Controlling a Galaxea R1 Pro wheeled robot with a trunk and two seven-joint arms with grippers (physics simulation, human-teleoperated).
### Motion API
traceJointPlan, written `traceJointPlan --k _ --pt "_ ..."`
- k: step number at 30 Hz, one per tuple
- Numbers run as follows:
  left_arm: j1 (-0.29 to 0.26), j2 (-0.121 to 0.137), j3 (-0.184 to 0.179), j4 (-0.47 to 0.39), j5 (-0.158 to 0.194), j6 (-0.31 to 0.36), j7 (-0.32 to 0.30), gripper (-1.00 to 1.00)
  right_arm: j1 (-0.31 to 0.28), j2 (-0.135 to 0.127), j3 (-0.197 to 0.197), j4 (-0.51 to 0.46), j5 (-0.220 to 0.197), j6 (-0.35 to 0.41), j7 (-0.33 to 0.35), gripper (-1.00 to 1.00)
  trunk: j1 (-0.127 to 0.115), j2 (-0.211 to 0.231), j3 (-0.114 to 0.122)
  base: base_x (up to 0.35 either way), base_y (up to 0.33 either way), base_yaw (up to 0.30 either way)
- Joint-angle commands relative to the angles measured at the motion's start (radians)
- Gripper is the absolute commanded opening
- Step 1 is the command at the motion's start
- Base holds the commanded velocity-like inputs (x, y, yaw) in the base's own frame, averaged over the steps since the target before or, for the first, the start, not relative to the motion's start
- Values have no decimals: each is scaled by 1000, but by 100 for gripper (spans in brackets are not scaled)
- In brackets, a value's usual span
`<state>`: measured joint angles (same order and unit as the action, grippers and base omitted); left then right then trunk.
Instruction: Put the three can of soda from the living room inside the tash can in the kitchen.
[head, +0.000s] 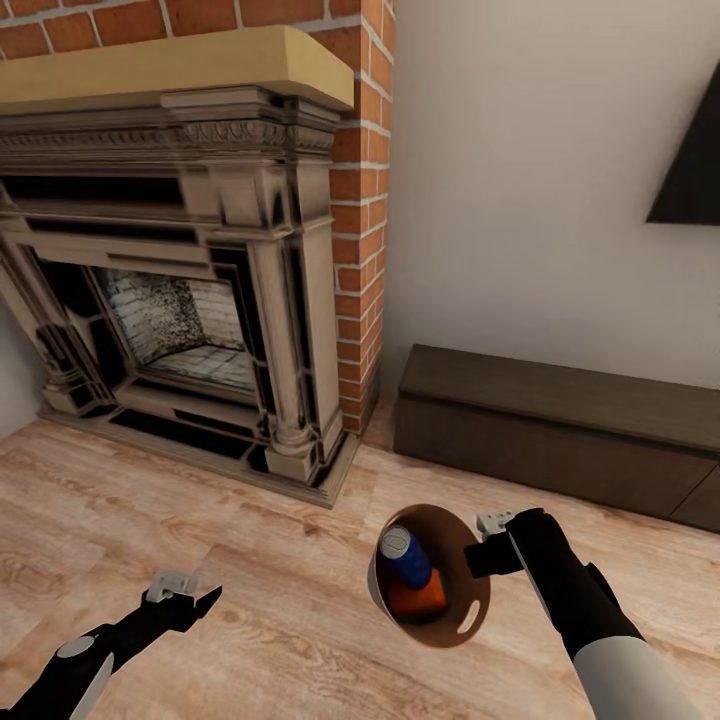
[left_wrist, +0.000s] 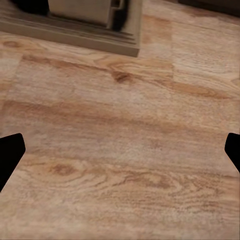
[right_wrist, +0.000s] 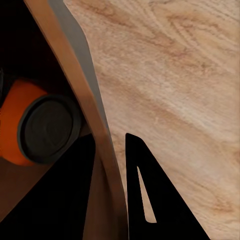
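The right pincer (head: 497, 555) is closed on the rim of the tash can (head: 470, 610), one finger inside the wall and the other outside it, so the bin hangs from it above the wooden floor (head: 250, 560). In the right wrist view the grey wall of the bin (right_wrist: 95, 120) runs between the two black fingers (right_wrist: 150, 200), pinched tight.

Inside the bin, just past the right pincer's inner finger, lie the cans. A blue can (head: 405, 556) stands tilted against the far inner wall with its silver top upward. An orange can (head: 418, 595) lies beneath it on the brown bottom, touching it. The right wrist view shows an orange can (right_wrist: 35, 127) on its side, its dark round end facing the camera, close beside the inner finger. Whether a third can is in there cannot be told.

The left pincer (head: 190, 598) hangs well apart from the bin, on the far side from the right pincer, low over the floor. Its fingers (left_wrist: 11, 150) are spread wide and hold nothing; bare floorboards lie between them.

Ahead of both pincers stands the brick fireplace (head: 190, 260) with its carved surround, and a low dark cabinet (head: 560, 430) runs along the white wall beyond the right pincer.
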<state>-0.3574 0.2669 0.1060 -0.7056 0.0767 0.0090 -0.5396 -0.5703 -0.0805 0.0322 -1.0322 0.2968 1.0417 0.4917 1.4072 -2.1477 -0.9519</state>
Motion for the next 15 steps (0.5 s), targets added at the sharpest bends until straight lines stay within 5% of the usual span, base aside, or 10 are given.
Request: traceJointPlan --k 1,9,15 --pt "0 0 0 1 0 1 4 100 0 0 0 0 -28 5 4 -100 0 0 0 0 0 0" --pt "0 0 -1 1 -3 5 22 100 -2 -5 -4 32 -28 5 6 -100 15 -28 -12 0 0 0" --pt "0 0 -2 1 -5 9 24 100 -65 -16 -59 256 -26 5 8 -100 38 -70 -31 0 0 0"
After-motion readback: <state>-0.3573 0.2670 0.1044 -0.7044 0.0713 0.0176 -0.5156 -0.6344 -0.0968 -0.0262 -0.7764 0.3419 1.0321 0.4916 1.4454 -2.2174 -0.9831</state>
